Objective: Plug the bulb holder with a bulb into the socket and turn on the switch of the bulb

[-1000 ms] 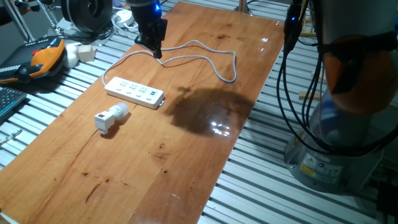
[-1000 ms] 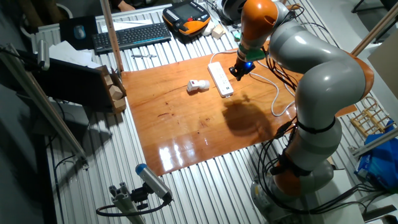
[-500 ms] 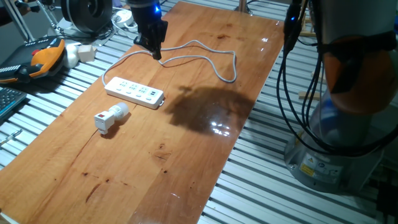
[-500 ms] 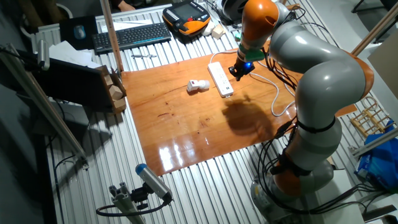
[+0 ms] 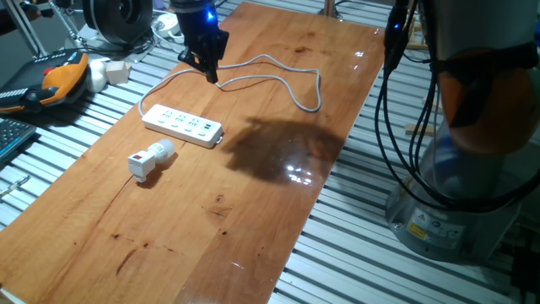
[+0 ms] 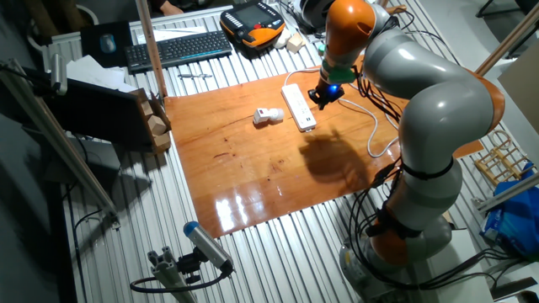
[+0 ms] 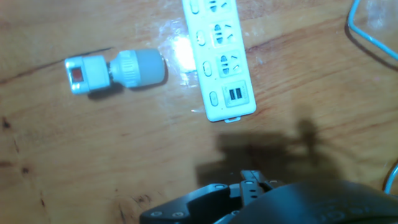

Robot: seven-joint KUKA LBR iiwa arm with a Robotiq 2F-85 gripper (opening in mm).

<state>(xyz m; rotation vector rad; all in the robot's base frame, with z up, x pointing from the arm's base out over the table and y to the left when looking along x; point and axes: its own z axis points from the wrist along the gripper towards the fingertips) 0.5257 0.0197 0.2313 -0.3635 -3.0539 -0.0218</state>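
Presently the black two-finger gripper (image 5: 208,71) hangs above the cable, holding nothing — jaw opening I cannot tell. Small white boxy bulb holder (image 5: 148,158) lies beside the long white power strip (image 5: 182,124), apart. Approach should centre squarely over the holder's body — not the bulb.

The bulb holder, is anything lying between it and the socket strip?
Nothing visible does. The bulb holder lies on its side on bare wood, apart from the socket. The gripper hangs beyond the strip, above its cable.

A glossy wooden worktop (image 5: 253,169) is lying on slatted metal flooring, with a black keyboard (image 6: 177,49) sitting beyond its far edge.
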